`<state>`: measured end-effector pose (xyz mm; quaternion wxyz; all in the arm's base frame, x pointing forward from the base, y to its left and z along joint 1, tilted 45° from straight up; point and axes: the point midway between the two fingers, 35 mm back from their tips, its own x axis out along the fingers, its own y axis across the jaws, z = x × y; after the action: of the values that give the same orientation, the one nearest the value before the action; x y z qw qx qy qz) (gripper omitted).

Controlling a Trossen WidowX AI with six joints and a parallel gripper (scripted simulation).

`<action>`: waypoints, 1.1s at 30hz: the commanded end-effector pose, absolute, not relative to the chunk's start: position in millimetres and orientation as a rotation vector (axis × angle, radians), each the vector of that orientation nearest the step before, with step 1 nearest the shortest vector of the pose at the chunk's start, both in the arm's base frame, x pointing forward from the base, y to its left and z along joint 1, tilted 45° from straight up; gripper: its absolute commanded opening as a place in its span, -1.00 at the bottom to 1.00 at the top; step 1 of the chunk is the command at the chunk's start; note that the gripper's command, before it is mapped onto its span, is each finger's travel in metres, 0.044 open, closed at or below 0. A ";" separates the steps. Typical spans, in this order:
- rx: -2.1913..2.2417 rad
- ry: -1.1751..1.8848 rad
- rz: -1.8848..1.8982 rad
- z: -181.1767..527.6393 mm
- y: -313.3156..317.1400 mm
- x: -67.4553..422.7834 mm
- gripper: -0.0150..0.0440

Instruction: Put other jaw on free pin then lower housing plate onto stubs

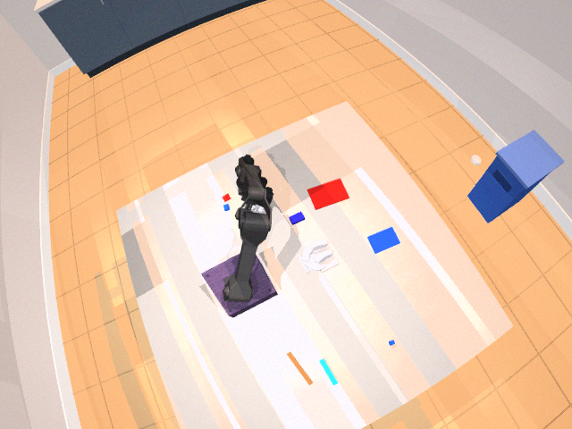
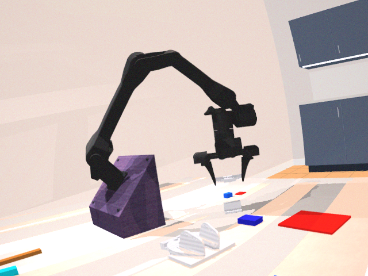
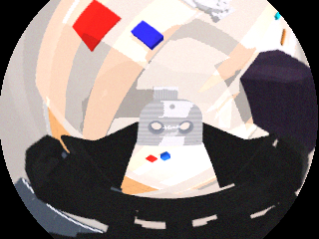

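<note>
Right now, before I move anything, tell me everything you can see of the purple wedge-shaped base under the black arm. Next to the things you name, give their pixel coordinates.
The purple wedge-shaped base (image 1: 261,280) (image 2: 142,204) (image 3: 279,95) looks like solid, grained wood. It stands upright on the pale mat (image 1: 392,295) (image 2: 252,255) (image 3: 169,65), with a sloping face and dark screw heads (image 1: 269,290) (image 2: 146,159) near its corners. The black arm (image 1: 249,251) (image 2: 117,114) is mounted on that slope; nothing else visibly touches it.
</note>
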<state>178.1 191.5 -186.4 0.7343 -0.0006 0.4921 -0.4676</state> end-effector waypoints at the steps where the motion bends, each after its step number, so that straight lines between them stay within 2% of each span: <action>1: 0.010 1.084 -1.025 -184.2 194.6 179.5 0.70; 33: -0.197 1.236 -0.837 -111.8 146.5 238.8 0.70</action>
<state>233.9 151.0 -120.7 0.7275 -0.0825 0.5583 -0.3902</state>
